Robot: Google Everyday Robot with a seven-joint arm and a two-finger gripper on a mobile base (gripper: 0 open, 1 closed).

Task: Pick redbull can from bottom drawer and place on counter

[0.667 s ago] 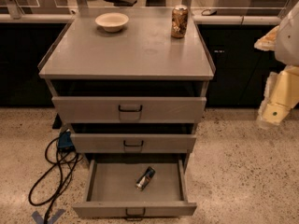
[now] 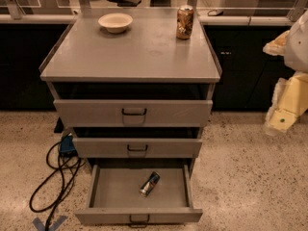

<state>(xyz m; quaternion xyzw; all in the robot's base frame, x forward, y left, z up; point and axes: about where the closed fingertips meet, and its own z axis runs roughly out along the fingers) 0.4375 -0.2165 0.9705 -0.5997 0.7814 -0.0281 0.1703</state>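
Redbull can (image 2: pixel 149 184) is lying on its side in the open bottom drawer (image 2: pixel 111 191), a bit right of middle, with its long axis running diagonally from near-left to far-right. Gripper (image 2: pixel 284 114) hangs off at the right edge of the view, higher up, so the can sits down and to the left of it, well apart, and it's open. My guess: it needs to come across and drop in from above, turned square to that diagonal, before the counter (image 2: pixel 134 52) matters.
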